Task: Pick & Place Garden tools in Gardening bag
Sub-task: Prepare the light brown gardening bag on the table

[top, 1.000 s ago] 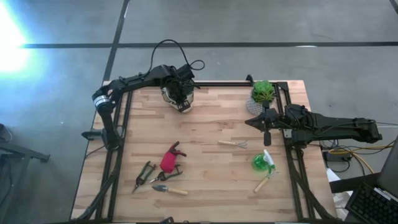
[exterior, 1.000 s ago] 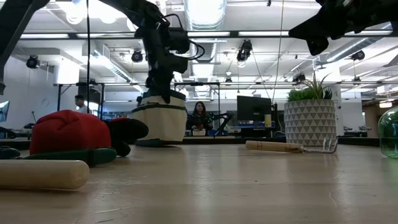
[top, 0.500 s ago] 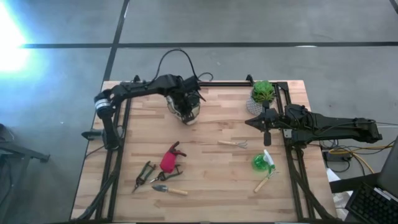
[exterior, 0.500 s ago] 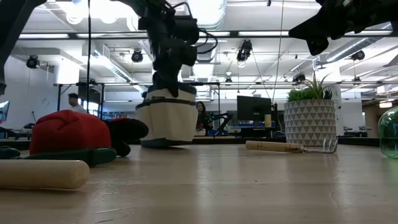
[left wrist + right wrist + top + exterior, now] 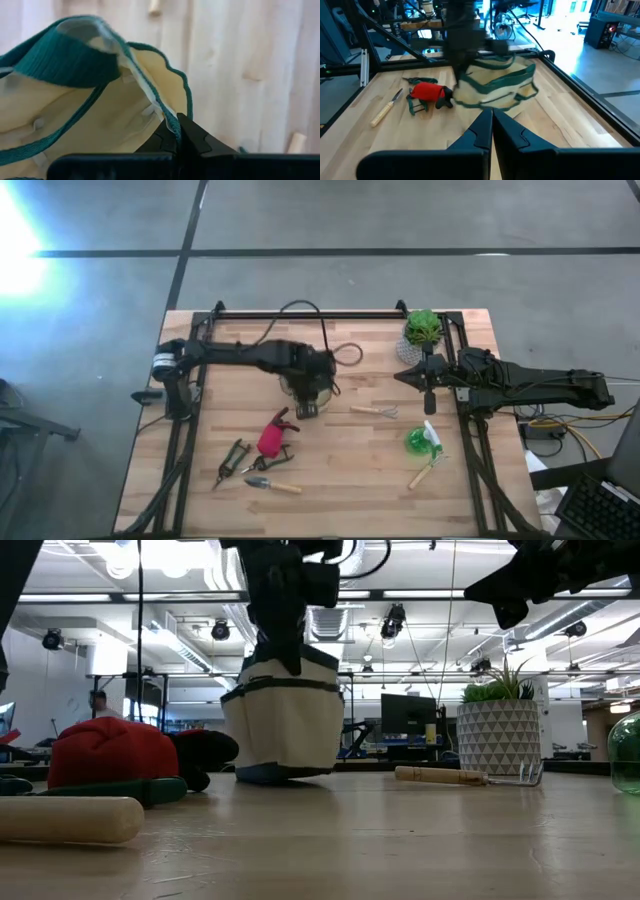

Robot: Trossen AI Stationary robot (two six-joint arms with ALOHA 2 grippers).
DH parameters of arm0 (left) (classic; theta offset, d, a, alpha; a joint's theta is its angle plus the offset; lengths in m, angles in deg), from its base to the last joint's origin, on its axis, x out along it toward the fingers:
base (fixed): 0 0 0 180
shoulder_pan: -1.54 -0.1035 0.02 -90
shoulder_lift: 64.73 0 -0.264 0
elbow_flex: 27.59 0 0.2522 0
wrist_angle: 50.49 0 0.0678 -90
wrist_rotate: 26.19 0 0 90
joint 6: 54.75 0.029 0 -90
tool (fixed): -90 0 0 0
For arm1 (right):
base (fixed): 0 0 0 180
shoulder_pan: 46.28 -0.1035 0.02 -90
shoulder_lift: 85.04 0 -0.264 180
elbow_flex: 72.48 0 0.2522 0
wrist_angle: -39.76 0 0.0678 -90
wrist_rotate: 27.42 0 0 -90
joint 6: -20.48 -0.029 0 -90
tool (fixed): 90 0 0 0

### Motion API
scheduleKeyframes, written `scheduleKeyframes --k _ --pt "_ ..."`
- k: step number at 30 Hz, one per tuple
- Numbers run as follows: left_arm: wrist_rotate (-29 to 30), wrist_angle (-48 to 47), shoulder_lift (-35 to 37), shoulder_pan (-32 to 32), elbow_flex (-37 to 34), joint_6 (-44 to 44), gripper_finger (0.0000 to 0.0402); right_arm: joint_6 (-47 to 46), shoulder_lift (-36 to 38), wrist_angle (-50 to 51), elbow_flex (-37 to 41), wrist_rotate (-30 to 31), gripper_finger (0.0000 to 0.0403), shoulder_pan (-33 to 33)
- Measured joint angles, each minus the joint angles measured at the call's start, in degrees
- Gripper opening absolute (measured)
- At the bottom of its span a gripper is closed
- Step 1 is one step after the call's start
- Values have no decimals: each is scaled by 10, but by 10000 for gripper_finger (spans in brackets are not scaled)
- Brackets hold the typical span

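The beige gardening bag (image 5: 298,383) with green trim hangs from my left gripper (image 5: 309,402) at the table's middle. It also shows in the low view (image 5: 285,720) and the right wrist view (image 5: 495,85). My left gripper is shut on it. My right gripper (image 5: 429,404) is shut and empty, held above the table at the right. On the table lie the red-and-black piece (image 5: 272,437), the dark pruners (image 5: 232,461), a trowel (image 5: 272,484), a small fork (image 5: 375,411), the green spray bottle (image 5: 418,442) and another wooden-handled tool (image 5: 424,474). My left gripper pinches the bag's green-trimmed top rim (image 5: 170,120) between its two fingers. The fingers come from above, pointing down. The bag hangs below them upright and a little tilted, with its bottom (image 5: 270,776) at the table; whether it touches, I cannot tell.
A green plant in a white pot (image 5: 421,332) stands at the far right corner. Dark rails run along the table's left, far and right edges. Bare wood lies between the bag and the fork. A cable (image 5: 330,340) loops over my left arm.
My left gripper has carried the bag from the table's far left toward the near edge and the right, to the middle of the table. The bag has stayed upright in the hold and now stands closer to the red-and-black piece.
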Motion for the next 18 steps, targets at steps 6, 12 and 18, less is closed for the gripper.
scheduleKeyframes --k 6,12,18 --pt "3 47 0 54 0 -27 1 0 0 0 0 0 8 0" --pt "2 78 -4 87 0 -36 1 0 0 0 0 0 8 0" --pt "2 85 -35 99 -1 -39 0 0 0 0 0 0 8 0"
